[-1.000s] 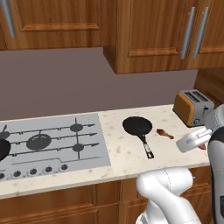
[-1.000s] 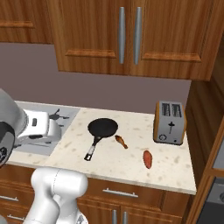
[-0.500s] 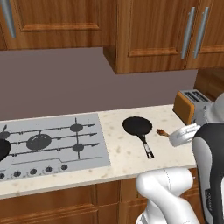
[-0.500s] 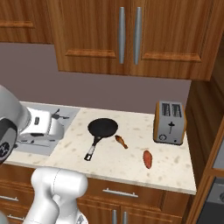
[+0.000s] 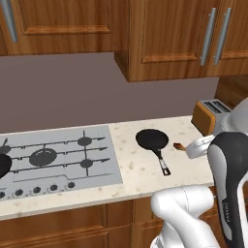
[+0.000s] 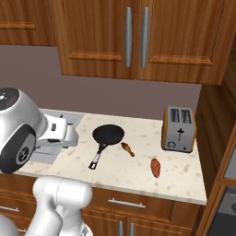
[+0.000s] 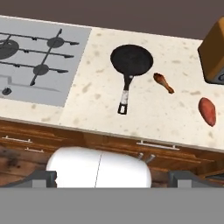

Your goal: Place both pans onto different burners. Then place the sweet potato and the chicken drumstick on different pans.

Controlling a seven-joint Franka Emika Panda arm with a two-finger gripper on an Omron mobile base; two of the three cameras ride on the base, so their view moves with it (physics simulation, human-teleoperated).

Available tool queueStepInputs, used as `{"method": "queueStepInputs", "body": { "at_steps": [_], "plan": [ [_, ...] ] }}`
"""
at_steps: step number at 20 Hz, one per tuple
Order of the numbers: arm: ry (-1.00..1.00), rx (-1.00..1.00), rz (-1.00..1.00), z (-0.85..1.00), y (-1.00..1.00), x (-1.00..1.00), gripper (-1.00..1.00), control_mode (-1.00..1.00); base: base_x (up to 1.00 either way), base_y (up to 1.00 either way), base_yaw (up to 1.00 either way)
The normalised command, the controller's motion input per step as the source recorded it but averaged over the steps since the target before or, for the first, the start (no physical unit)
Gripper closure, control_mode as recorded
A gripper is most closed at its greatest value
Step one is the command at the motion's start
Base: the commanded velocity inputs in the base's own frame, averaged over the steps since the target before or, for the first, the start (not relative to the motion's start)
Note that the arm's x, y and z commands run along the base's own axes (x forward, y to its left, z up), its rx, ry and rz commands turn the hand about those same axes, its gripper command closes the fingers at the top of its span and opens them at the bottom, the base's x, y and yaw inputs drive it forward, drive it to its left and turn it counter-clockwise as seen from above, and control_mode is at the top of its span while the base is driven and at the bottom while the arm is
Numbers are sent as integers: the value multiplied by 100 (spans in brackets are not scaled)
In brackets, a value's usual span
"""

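Pans: one [image 7: 131,60] sat on the counter [image 7: 100,105] just right of the cooktop [image 7: 35,61], bowl toward the wall, its handle [image 7: 125,95] pointing at the front edge. The other pan [image 5: 3,164] showed only as a dark rim at the left edge of the left base view, over the cooktop's left side near a burner [image 5: 42,157]. The drumstick [image 7: 163,82] lay on the counter just right of the first pan, apart from it. The sweet potato [image 7: 207,111] lay further right and nearer the front edge, well apart from the pan. A toaster [image 6: 179,129] stood by the wall at the counter's right end. The gripper hung high above the counter's front edge, holding nothing that could be seen; its fingers were open, spread wide apart.
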Motion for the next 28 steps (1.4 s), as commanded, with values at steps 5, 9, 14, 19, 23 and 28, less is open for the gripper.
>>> {"method": "queueStepInputs", "body": {
  "at_steps": [5,9,14,19,23,28],
  "plan": [
    [0,1,0,-29,-1,27,-100,-100,0,0,0],
    [0,0,0,-35,0,24,-100,-100,0,0,0],
    [0,0,0,-26,0,18,-100,-100,0,0,0],
    [2,0,0,-26,0,23,-100,-100,0,0,0],
    [0,0,0,-30,0,19,-100,-100,0,0,0],
    [-1,0,0,-34,0,10,-100,-100,0,0,0]
  ]
}}
